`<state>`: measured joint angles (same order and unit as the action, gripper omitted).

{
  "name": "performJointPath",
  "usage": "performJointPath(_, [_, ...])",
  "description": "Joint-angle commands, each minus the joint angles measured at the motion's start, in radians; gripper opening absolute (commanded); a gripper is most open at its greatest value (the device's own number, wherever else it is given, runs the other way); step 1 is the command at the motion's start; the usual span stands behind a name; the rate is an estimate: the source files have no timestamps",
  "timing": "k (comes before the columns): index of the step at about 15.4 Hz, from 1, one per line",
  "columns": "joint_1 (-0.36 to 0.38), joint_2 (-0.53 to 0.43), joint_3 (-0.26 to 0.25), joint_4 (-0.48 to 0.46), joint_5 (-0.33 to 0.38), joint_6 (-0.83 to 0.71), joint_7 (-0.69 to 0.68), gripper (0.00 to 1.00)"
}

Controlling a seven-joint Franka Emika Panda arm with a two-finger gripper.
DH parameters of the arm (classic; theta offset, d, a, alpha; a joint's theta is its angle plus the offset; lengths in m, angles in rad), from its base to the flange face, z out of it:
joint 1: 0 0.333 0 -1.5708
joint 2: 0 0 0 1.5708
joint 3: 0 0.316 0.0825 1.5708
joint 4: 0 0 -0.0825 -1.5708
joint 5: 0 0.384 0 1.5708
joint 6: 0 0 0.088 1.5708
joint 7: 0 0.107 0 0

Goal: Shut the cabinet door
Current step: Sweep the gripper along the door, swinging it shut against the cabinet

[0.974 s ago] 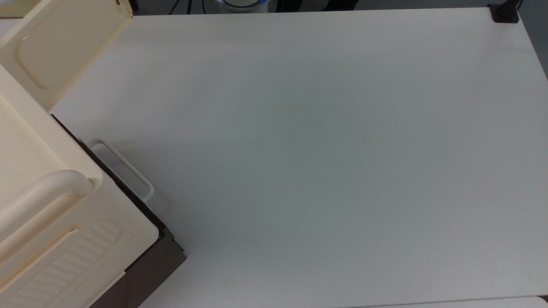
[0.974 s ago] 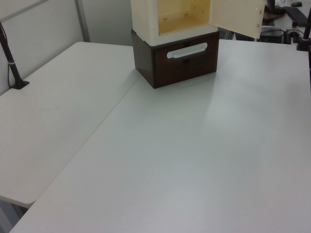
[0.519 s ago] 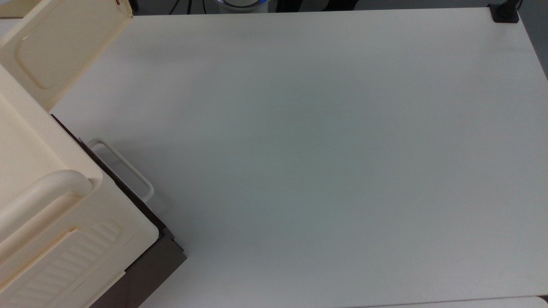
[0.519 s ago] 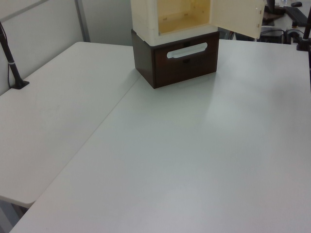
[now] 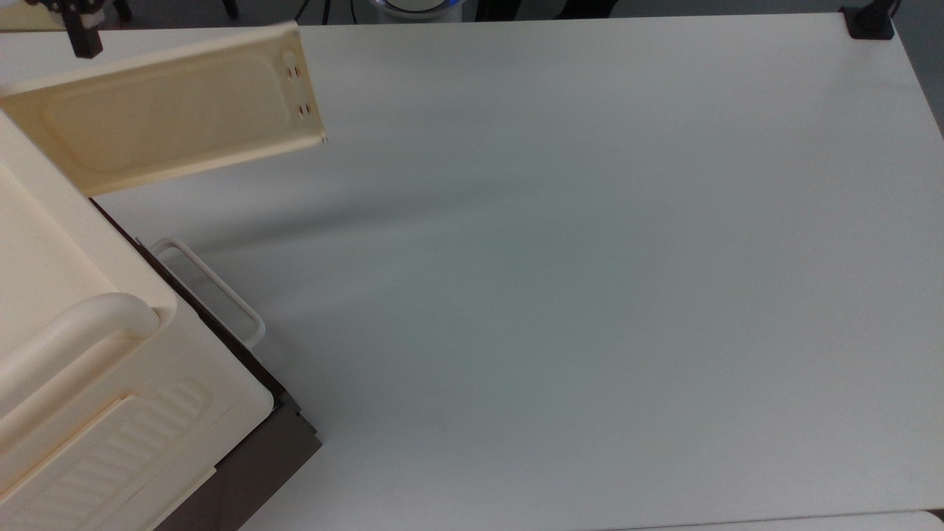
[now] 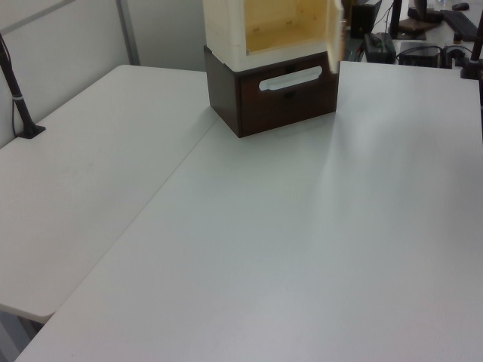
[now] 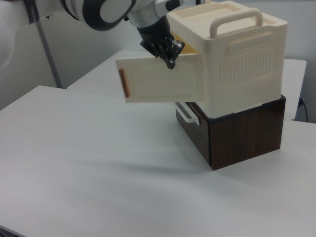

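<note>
A white table [image 5: 560,280] is filling the frames. The cabinet door [image 5: 177,110] is standing ajar at the top view's upper left, seemingly light, stiff plastic; pushing its outer face suits. The gripper [image 7: 165,52] is touching its top edge; the jaws are shut.

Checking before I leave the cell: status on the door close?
Gripper at cabinet door's top edge, outer face. Door partly swung, not shut; cabinet interior open. Table in door's path bare.

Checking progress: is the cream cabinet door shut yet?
Not yet: the cream plastic cabinet door stands open, swung out from the cabinet front, whose yellow interior shows. The gripper is at its top edge.
</note>
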<state>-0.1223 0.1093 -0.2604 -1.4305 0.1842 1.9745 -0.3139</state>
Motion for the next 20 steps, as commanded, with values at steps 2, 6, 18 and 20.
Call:
performJointPath(2, [0.015,0.003,-0.002,-0.005,0.015,0.037,0.025,0.0])
performJointPath(6, [0.015,0.036,0.006,-0.005,0.018,0.121,0.029,0.0])
performJointPath(18, [0.01,0.125,0.05,-0.002,0.021,0.388,0.088,0.0])
performJointPath(20, [0.01,0.122,0.05,-0.004,0.02,0.386,0.087,0.0])
